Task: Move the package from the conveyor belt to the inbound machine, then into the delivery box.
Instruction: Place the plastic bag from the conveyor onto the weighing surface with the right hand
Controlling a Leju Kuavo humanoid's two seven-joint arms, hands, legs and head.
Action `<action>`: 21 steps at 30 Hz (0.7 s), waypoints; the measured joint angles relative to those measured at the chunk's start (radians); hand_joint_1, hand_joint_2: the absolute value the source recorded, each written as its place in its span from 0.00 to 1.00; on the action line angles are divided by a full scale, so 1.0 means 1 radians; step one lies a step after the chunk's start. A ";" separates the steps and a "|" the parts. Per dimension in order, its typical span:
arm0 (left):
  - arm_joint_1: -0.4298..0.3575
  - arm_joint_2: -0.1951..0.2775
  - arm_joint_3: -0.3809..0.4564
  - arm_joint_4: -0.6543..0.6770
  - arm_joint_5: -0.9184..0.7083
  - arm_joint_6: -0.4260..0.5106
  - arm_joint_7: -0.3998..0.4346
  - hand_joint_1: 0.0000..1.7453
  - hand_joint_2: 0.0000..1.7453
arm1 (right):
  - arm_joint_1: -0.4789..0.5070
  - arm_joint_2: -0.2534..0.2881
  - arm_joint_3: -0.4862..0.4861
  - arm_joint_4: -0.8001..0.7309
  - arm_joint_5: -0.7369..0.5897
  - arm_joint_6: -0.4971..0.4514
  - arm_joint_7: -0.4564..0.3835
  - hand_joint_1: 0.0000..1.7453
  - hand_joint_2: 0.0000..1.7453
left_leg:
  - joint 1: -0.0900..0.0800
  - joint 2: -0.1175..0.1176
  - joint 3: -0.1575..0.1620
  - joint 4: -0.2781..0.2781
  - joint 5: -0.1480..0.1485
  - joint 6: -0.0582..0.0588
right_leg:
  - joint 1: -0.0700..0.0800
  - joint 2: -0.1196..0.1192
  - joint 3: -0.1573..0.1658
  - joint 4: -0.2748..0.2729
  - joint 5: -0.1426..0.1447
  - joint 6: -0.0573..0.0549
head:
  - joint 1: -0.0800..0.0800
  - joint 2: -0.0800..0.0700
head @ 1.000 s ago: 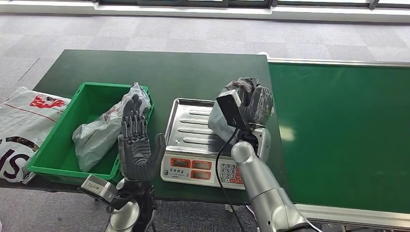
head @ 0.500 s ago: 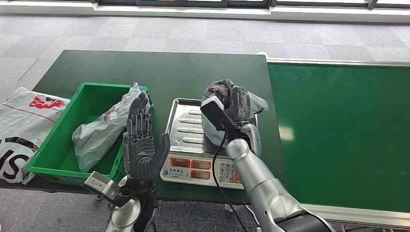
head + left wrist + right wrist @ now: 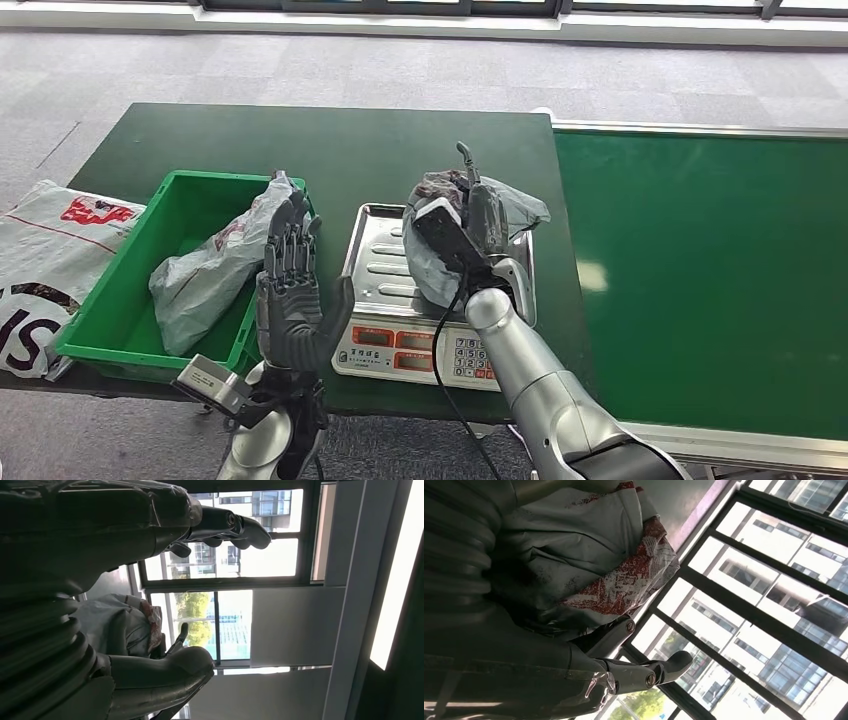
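A grey plastic package with red print lies on the steel tray of the weighing scale, the inbound machine. My right hand lies against its near side with one finger sticking straight up. In the right wrist view the fingers stretch out past the package and do not wrap it. My left hand stands upright with its fingers apart, empty, between the scale and the green bin. The left wrist view shows the package beyond the left hand's thumb.
The green bin holds another grey package. A white printed bag lies at the table's left end. The green conveyor belt runs along the right side. The scale's keypad faces me near the table's front edge.
My right hand carried the package leftward and lowered it onto the scale tray, and its fingers have loosened, one now pointing up. My left hand rose and shifted slightly right.
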 joint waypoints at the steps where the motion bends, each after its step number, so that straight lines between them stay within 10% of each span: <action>1: 0.000 0.000 0.000 -0.002 0.000 0.000 0.000 0.00 1.00 | 0.000 0.000 0.000 -0.001 -0.005 -0.001 0.001 0.00 0.00 | 0.000 0.000 0.000 0.000 0.000 0.000 | 0.000 0.000 0.000 0.000 0.000 0.000 | 0.000 0.000; 21: 0.024 0.000 0.000 -0.013 -0.004 0.021 0.000 0.00 1.00 | 0.140 -0.024 0.026 -0.315 -0.077 -0.119 -0.075 0.00 0.00 | 0.000 0.000 -0.001 0.000 0.000 0.000 | 0.000 0.000 -0.001 0.000 0.000 0.000 | 0.000 0.000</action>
